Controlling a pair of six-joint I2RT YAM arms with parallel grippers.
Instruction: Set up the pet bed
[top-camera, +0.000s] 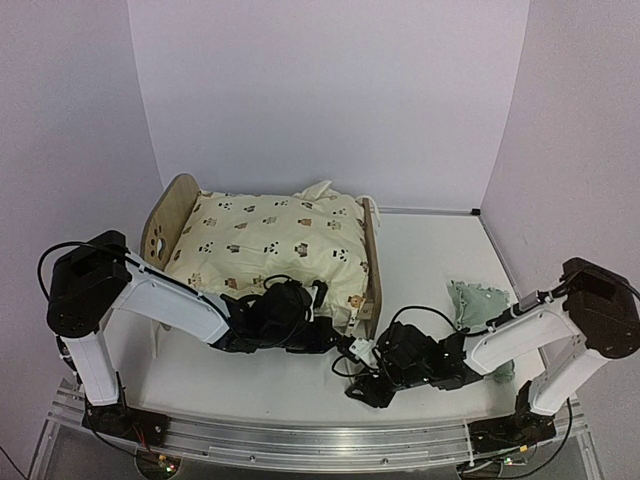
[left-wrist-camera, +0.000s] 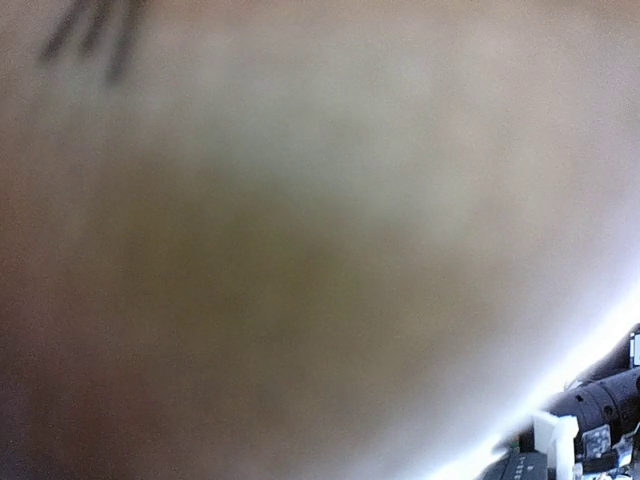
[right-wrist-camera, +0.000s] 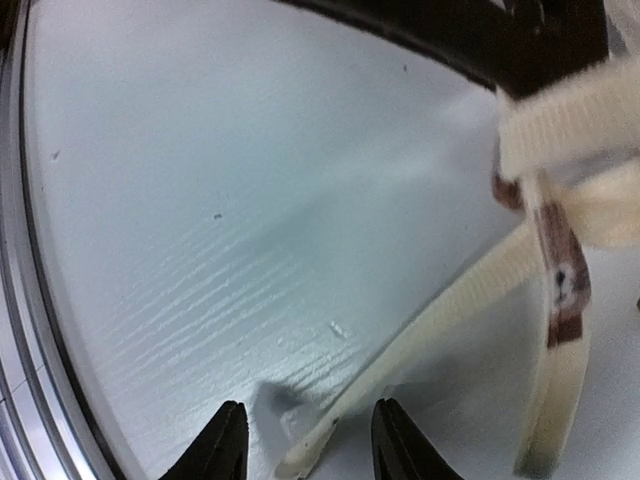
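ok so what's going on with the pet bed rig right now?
Both arms work at the near side of the pet bed, which already carries the bear-print cushion. The left gripper is shut against the cushion's edge; whether it grips fabric is unclear. The right gripper is open, low over the table, straddling the end of a cream cushion tie. The mint green pillow lies to the right, untouched.

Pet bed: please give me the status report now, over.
Left end effector shut, against cushion near edge. Right end effector open around tie on table. Pet bed holds cushion; pillow apart.
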